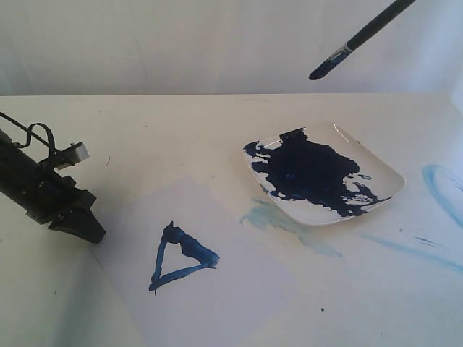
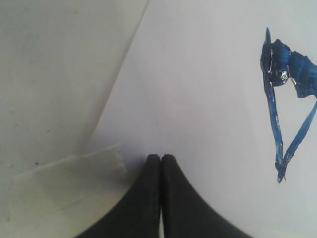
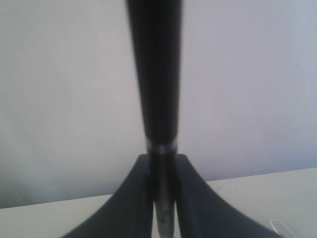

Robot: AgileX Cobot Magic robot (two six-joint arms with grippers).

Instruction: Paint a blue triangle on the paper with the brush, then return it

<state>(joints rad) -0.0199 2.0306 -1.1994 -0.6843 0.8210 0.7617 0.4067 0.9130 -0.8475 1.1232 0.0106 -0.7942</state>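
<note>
- Brush (image 1: 365, 35) hangs in the air beyond the far side of the plate (image 1: 389, 176). It slants, with its dark wet tip lowest and touching nothing.
- In the right wrist view, the right tool (image 3: 161, 166) has its two black fingers closed tight on the brush (image 3: 156, 99) handle, leaving only the width of the handle between them. This tool is outside the exterior view.
- The left tool (image 1: 79, 225) is closed, its fingertips pressed together and empty. In the left wrist view, the left tool (image 2: 160, 157) sits over the near corner of the paper (image 2: 198, 99), beside a pale strip that looks like tape (image 2: 64, 183). Whether it presses on the sheet cannot be told.
- The blue triangle (image 1: 189, 247) lies on the paper (image 1: 231, 289), a rough outline with thick strokes (image 2: 277, 62), clear of the left tool.
- The plate lies right of the paper on the desk (image 1: 145, 130), largely covered by a dark-blue paint blotch (image 1: 311, 173).
- Pale blue smears (image 1: 275, 217) mark the desk between plate and paper, and there are more near the right edge (image 1: 441, 184).
- Open desk lies behind the paper and left of the plate. The sheet's right half is bare.
</note>
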